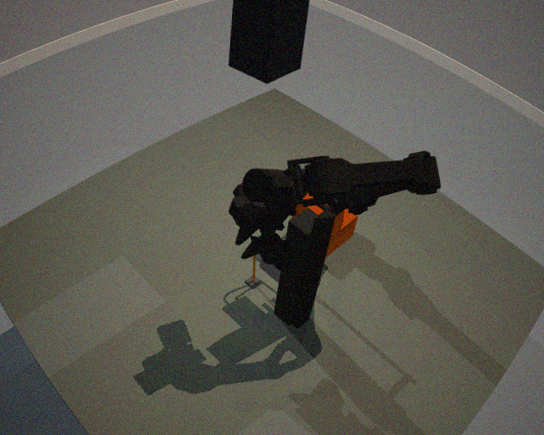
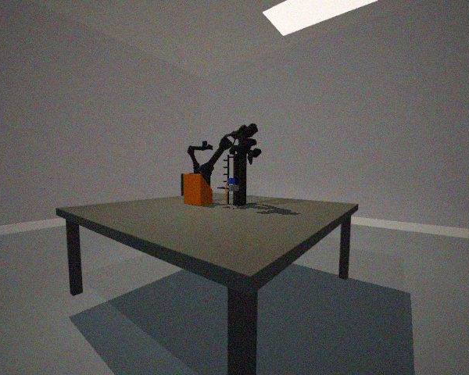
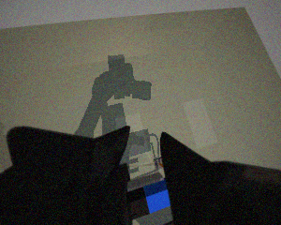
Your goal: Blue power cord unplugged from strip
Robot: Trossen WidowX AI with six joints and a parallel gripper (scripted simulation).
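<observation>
A: Gripper point(image 1: 247, 243) in the top view: partly open, nothing between the fingers, pointing down beside the black post point(image 1: 302, 266), on the side away from the orange base block point(image 1: 343, 231). Blue plug isn't visible here, the wrist covers it. Only the orange cord point(image 1: 254, 267) shows, dropping straight to the bench point(image 1: 99, 219) near its middle.

B: Exterior?

A: Small. Blue plug point(image 2: 230, 180) sits low on the post, on a grey piece I take for the power strip point(image 2: 232, 187). Gripper point(image 2: 254, 155) is up near the post's top, well apart from the plug, on the post's other side as seen from here.

B: Wrist?

A: Best one. Both fingers frame a gap, and the blue plug point(image 3: 158, 198) lies in that gap, below and beyond the tips, a little toward the right finger. No contact.

B: So the plug lies down the approach line?

A: My read, yes. Descend along the post, shift slightly toward the plug, jaws straddling it. Can't tell the plug's pull axis from these; guessing it points away from the post.
</observation>
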